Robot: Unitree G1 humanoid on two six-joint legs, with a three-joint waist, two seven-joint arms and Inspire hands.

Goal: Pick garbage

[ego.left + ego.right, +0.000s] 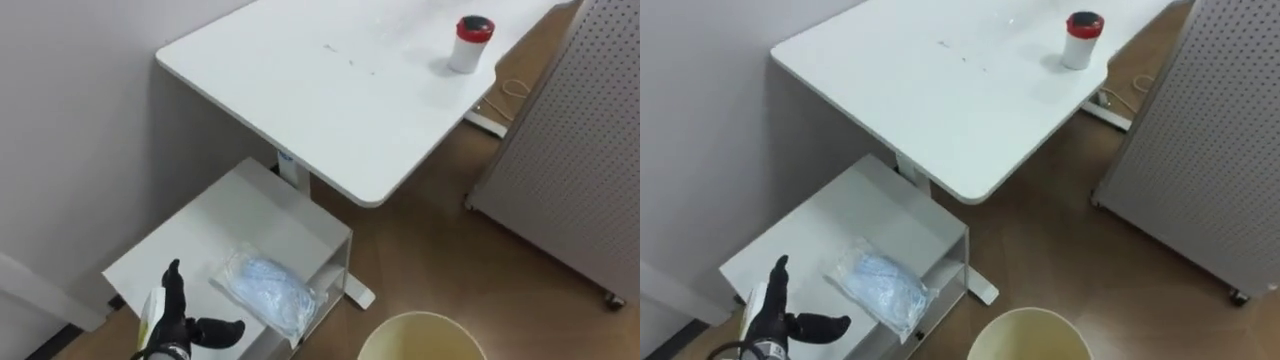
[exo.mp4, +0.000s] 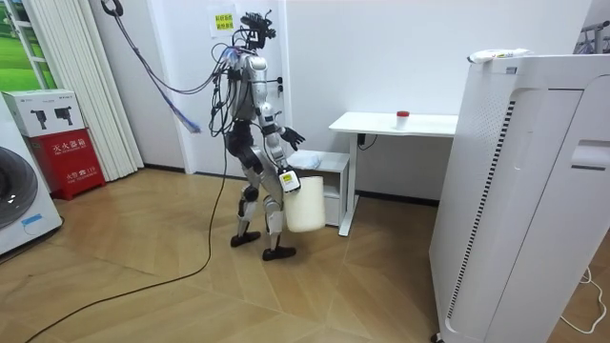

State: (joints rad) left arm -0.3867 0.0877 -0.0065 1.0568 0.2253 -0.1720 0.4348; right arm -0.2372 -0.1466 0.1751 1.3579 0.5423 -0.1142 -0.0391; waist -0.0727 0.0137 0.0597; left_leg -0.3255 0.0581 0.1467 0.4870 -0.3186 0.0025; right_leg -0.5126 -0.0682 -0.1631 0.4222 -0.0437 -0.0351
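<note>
A clear plastic bag of blue scraps point(image 1: 268, 288) point(image 1: 877, 283) lies on top of a low white cabinet point(image 1: 230, 215) beside the white table point(image 1: 330, 90). My left hand point(image 1: 180, 320) point(image 1: 775, 318) hovers open just left of the bag, fingers straight and thumb spread, not touching it. In the room view my left hand point(image 2: 292, 139) is raised toward the cabinet. My right hand point(image 2: 285, 176) holds a cream bin point(image 2: 303, 203) by its rim at thigh height. The bin's round rim point(image 1: 420, 335) shows at the bottom edge.
A white cup with a red lid point(image 1: 472, 42) stands at the table's far end. A tall white perforated panel point(image 1: 580, 150) on castors stands to the right, with wooden floor between it and the table. A grey wall point(image 1: 70, 130) runs along the left.
</note>
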